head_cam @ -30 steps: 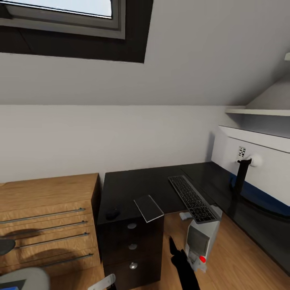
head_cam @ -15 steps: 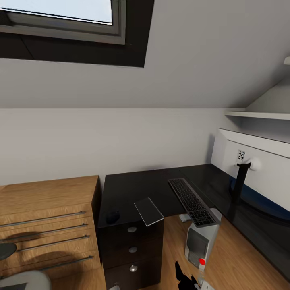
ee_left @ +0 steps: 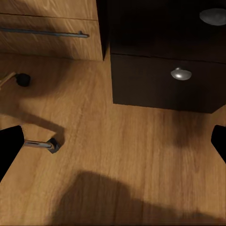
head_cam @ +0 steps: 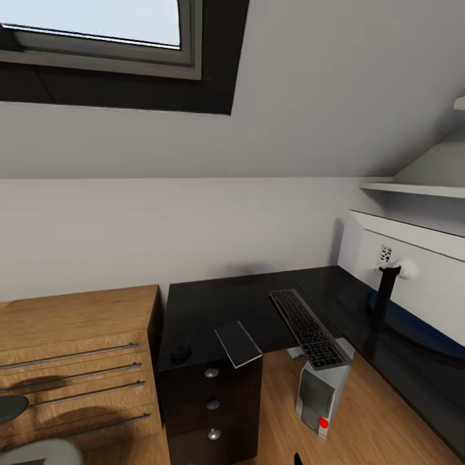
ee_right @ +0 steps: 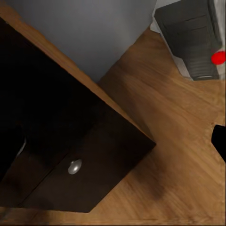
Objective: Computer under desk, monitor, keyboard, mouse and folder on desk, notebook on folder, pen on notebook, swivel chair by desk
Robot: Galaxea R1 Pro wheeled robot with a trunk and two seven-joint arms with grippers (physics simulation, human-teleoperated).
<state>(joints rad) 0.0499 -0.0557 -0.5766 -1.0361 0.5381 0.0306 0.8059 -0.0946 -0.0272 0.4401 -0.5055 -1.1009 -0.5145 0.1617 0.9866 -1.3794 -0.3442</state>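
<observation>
The black desk (head_cam: 213, 303) carries the keyboard (head_cam: 309, 328), a dark mouse (head_cam: 181, 352) and the dark notebook (head_cam: 237, 343), which overhangs the front edge above the drawers. The monitor (head_cam: 420, 274) shows its white back on the right wing. Under the desk stands the computer (head_cam: 321, 394), also seen in the right wrist view (ee_right: 193, 37). A corner of the swivel chair (head_cam: 39, 452) shows low at the left. The folder and pen are out of view. My left gripper (ee_left: 113, 143) is open above the floor by the drawer unit (ee_left: 165, 80). My right gripper (ee_right: 113, 146) is open near the same unit (ee_right: 66, 155).
A low light-wood drawer chest (head_cam: 77, 361) stands against the desk's left side. A chair leg with its caster (ee_left: 42, 145) lies on the wood floor near my left gripper. The sloped wall and skylight (head_cam: 97, 26) are above, and a white shelf (head_cam: 413, 187) is at right.
The head camera has tilted upward, so the whole picture slid down. My right arm has sunk almost out of the head view's lower edge. The desk items have not moved.
</observation>
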